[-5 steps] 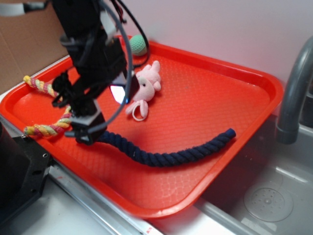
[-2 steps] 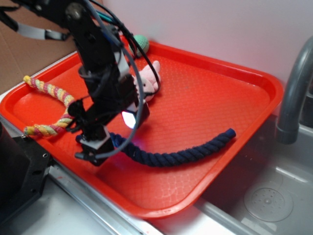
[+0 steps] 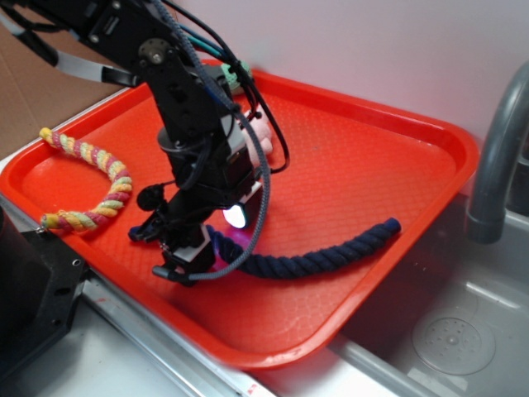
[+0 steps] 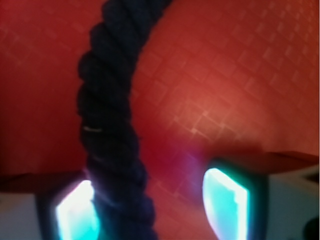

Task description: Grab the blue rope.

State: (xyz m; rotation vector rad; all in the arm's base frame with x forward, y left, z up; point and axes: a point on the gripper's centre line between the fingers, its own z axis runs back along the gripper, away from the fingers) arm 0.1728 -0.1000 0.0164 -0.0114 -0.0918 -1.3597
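Between the pads of the tool [image 4: 152, 205] runs the blue rope [image 4: 107, 125], close against the left pad [image 4: 75, 212] in the wrist view and apart from the right pad [image 4: 225, 205]; the pads stand apart with bare tray showing between the rope and the right one. They glow pale teal. Whether the left pad touches the rope cannot be told from the blur.

From outside, the black arm [image 3: 190, 107] comes down from the upper left corner, bends at a joint, and drops steeply so that the tool [image 3: 186, 260] sits low over the near part of the red tray [image 3: 372, 157]. Cables loop around the wrist, and a small light shines on the tool's body.

Out from under the tool, the blue rope [image 3: 322, 256] lies flat on the tray floor and curves away to the right, ending in a blunt tip well away from the tool. Left of the tool a pink, yellow and green rope [image 3: 99, 186] bends in an arc. Behind the arm, a pink soft toy [image 3: 258, 132] is mostly hidden. Far to the right stands a grey faucet [image 3: 496, 157] over a metal sink [image 3: 455, 339].
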